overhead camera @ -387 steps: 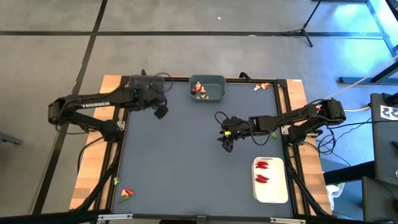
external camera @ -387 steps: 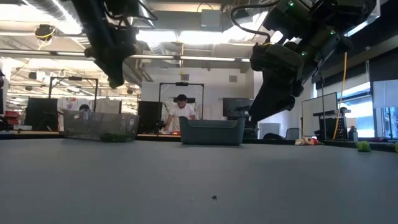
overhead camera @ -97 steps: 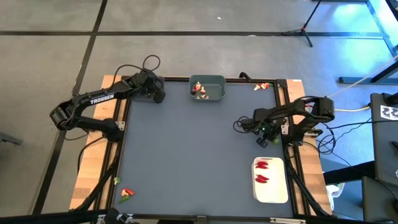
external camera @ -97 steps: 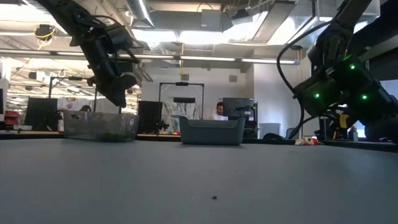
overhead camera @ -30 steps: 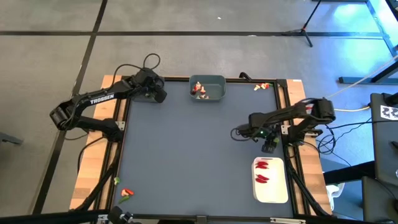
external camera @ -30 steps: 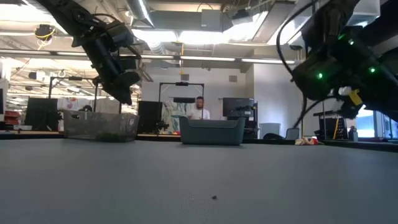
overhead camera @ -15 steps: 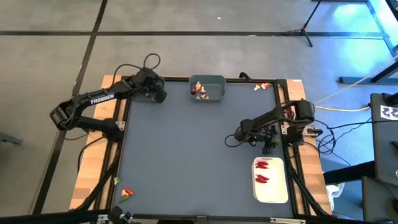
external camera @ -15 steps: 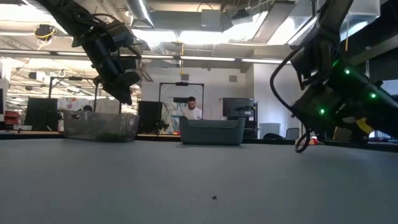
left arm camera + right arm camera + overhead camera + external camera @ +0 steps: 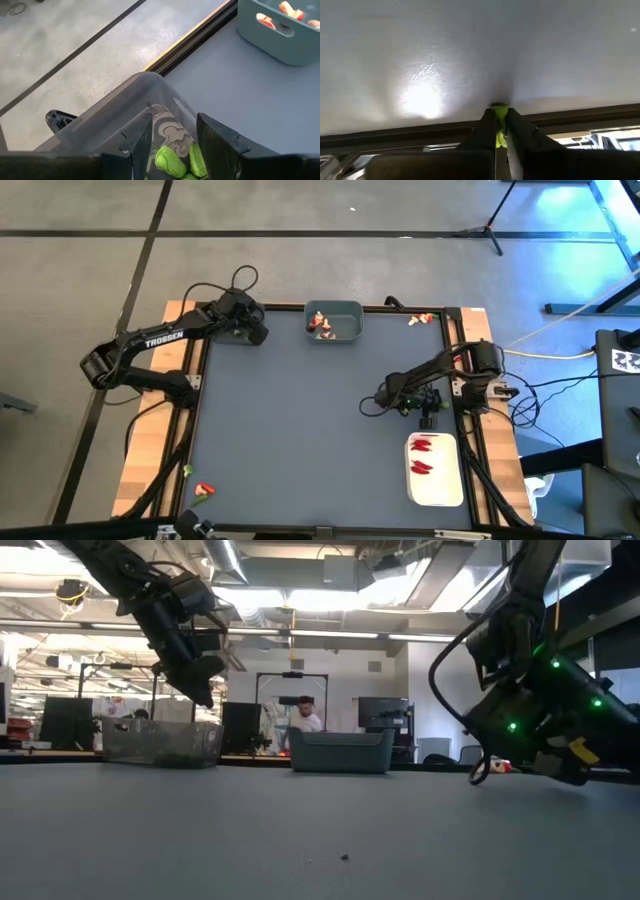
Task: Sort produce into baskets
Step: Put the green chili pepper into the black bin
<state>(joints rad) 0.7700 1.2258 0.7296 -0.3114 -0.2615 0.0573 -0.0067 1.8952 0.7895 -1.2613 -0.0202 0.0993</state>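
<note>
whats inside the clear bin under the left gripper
Inside the clear bin, the left wrist view shows small green pieces between the open left gripper fingers. Some of the rest of the bin's floor is hidden by the gripper.

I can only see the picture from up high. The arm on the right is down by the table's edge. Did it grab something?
Observer: Yes. The right gripper is shut on a small green piece, right down at the table.
Operator: What is the other arm doing?
Observer: The left gripper is open above a clear bin.
Operator: Is anything in that bin?
Observer: Green pieces lie at its bottom.
Operator: And the teal bin?
Observer: The teal bin holds pale pieces with red.
</note>
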